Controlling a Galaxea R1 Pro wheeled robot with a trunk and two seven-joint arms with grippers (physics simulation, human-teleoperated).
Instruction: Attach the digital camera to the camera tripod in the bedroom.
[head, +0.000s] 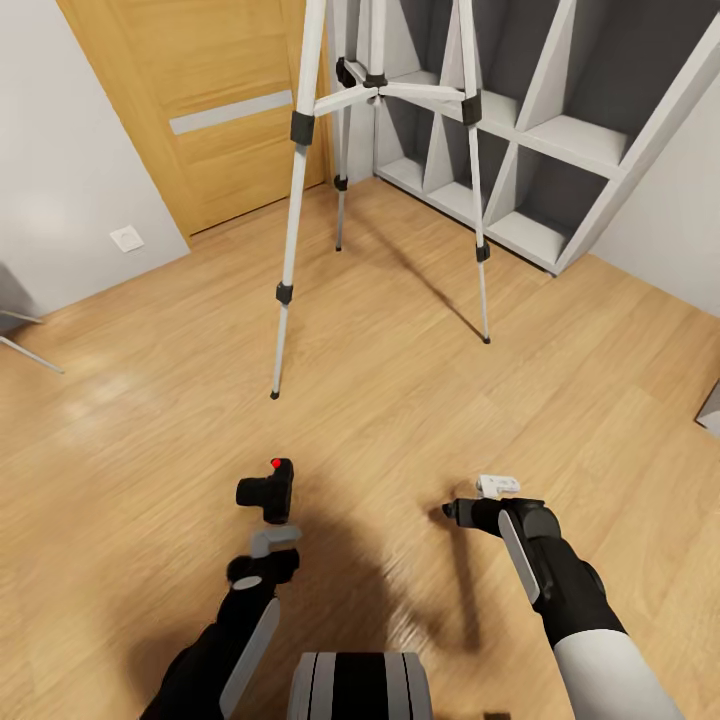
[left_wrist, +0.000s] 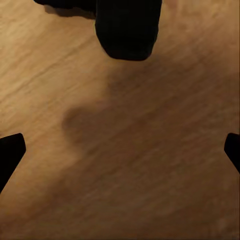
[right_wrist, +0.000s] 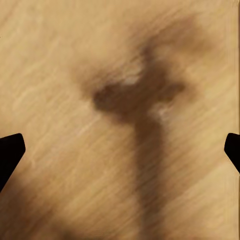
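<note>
both arms reach forward and down, elbows bent; the left gripper (head: 268, 541) points ahead, the right gripper (head: 497, 487) hangs level with it, fingers (right_wrist: 11, 152) of each spread wide apart with nothing between

camera tripod (head: 380, 95): head cut off | digital camera (left_wrist: 128, 27): whole in view

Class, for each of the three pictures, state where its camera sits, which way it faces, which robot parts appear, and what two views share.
Head: up on the robot, facing forward and down at the tripod, door and shelves; both arms show, and the camera by the left end effector.
Left wrist: on the left arm, facing the floor; two dark fingertips at the picture's edges.
Right wrist: on the right arm, facing the floor, with fingertips and a shadow.
Shared: head and left wrist both show the camera.
</note>
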